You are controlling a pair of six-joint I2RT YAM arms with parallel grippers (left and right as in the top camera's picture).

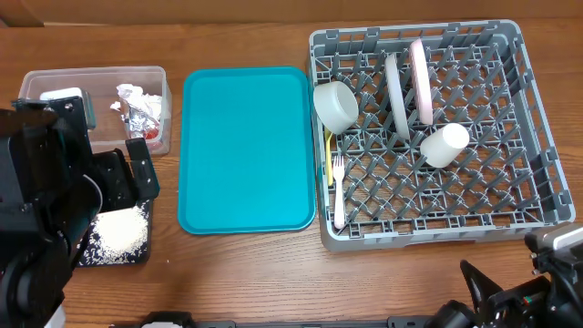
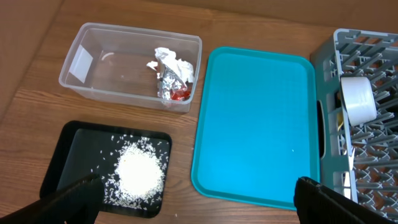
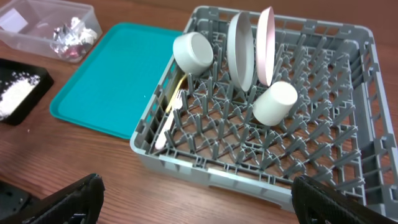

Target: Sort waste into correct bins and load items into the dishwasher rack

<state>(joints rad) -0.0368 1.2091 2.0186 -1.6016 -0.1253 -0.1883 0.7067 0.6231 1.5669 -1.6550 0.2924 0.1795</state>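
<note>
The left jaws are spread wide and hold nothing; their two dark fingers (image 2: 69,198) frame the bottom of the left wrist view. Below and between them, nearer the left finger, the black tray (image 2: 74,146) lies on the desk (image 2: 31,106) with a heap of white rice grains (image 2: 140,173) in it. They touch neither tray nor grains. Just behind the tray stands the clear tub (image 2: 79,62), which holds the crumpled napkin (image 2: 173,62) and the red-and-silver wrappers (image 2: 175,88) at its right end. The bare teal tray (image 2: 255,124) lies between these bins and the dishwasher rack (image 3: 205,163).

The right jaws are also spread wide and empty, hanging in front of the rack's near wall, apart from it. In the rack, the pale grey plate (image 3: 241,46) and the pink plate (image 3: 266,43) stand on edge side by side toward the back. The small cup (image 3: 275,102) lies tilted on the pegs just in front of them. The cream bowl (image 3: 194,51) is tipped on its side at the left edge. The yellow spoon (image 3: 176,86) and the white fork (image 3: 168,123) lie along that same left side, well apart from both pairs of jaws.
</note>
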